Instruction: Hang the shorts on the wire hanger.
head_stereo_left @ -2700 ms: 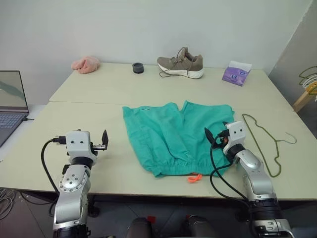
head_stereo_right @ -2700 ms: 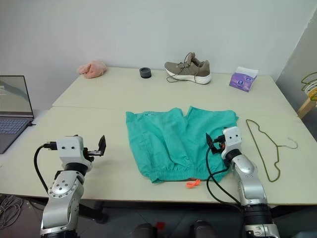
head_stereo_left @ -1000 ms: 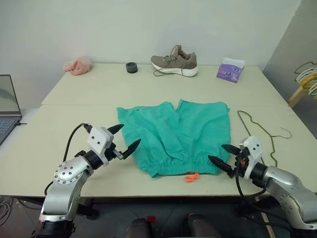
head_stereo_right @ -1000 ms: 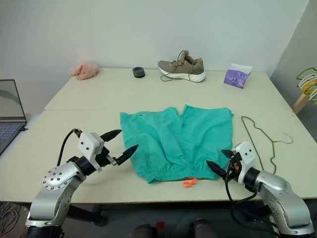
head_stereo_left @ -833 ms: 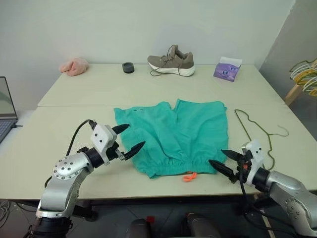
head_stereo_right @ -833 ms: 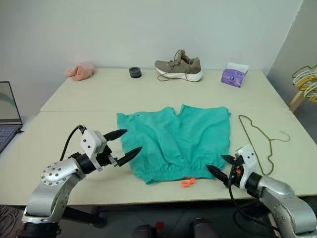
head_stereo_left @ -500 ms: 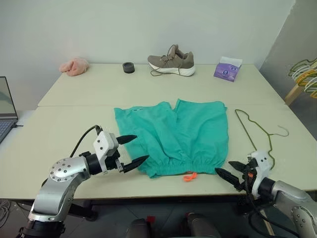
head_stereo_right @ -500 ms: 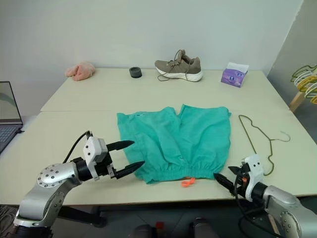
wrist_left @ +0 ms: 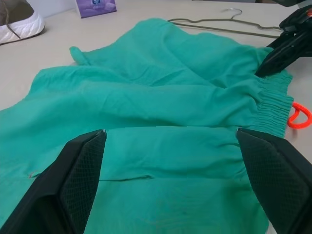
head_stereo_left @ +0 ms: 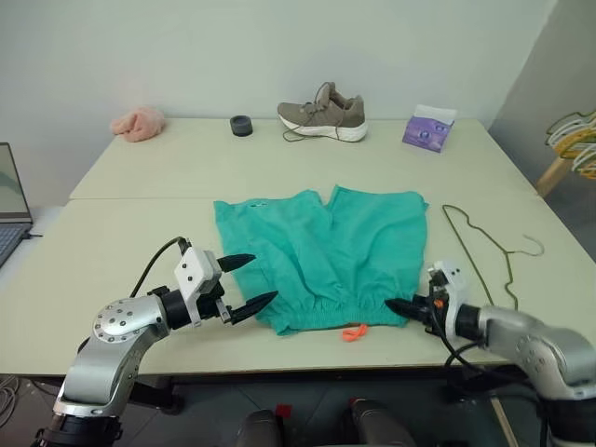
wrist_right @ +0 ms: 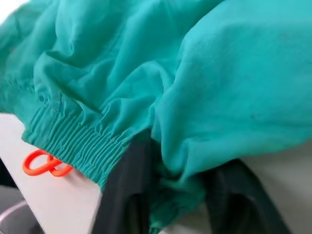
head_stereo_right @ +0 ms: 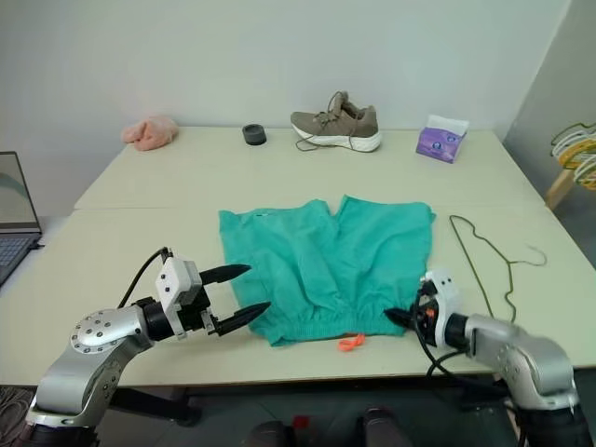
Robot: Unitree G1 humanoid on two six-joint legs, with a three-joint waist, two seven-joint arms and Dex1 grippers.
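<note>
The shorts [head_stereo_left: 321, 256] lie flat on the bench [head_stereo_left: 140, 168] between the two claws, waistband nearest them, orange drawstring tip [head_stereo_left: 352, 332] just beside the right claw [head_stereo_left: 396, 306]. That claw has closed on the waistband's corner, fabric bunched between its fingers. The left claw [head_stereo_left: 244, 282] hovers wide open, empty, at the opposite edge. The wire hanger [head_stereo_left: 484, 251] lies beyond the right claw, apart from the shorts. No writing is legible.

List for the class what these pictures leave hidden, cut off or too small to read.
- Right pincer: right wrist view, bunched shorts fabric covers its fingertips.
- Laptop: head views, cut off by the left edge.
- Hangers beyond the table: head views, cut off by the right edge.
- Purple tissue pack: head views, print too small to read.
- Left pincer: open, nothing hidden.
</note>
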